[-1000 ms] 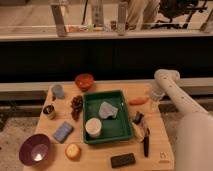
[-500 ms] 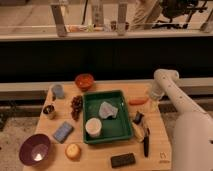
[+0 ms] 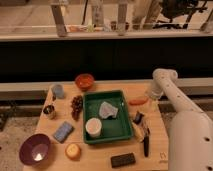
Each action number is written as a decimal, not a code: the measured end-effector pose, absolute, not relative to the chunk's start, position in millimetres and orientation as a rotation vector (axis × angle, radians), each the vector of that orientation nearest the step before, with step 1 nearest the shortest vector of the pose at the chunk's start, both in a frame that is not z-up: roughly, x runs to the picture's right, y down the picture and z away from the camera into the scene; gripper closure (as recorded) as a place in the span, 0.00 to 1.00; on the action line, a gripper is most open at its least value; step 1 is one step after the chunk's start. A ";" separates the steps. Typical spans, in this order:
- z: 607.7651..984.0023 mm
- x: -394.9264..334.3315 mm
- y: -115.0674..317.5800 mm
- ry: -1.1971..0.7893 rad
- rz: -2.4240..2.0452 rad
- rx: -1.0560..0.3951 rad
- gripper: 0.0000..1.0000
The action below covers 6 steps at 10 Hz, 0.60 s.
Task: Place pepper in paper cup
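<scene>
One gripper (image 3: 151,96) sat right of centre, grip state couldn't be told, just beside one orange pepper (image 3: 138,101) on the bench (image 3: 95,156). One paper cup (image 3: 93,127) stood in one green tray (image 3: 119,129), centre frame.

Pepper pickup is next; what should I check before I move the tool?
1. The pepper is in view, lying on the table right of the tray: ok.
2. The tool is close to the pepper, just to its right: ok.
3. Tool touching the pepper: cannot tell.
4. The paper cup stands upright in the tray: ok.
5. The cloth lies beside the paper cup, not over it: ok.
6. Paper cup empty: cannot tell.
</scene>
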<state>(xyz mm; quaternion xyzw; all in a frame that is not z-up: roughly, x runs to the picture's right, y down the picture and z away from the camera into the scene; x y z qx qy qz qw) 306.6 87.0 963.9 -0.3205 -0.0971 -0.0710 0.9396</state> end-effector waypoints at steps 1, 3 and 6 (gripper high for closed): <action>960.4 298.3 89.9 -0.214 -0.161 -0.671 0.20; 955.6 281.9 95.3 -0.249 -0.199 -0.699 0.20; 953.6 276.0 101.6 -0.260 -0.221 -0.716 0.20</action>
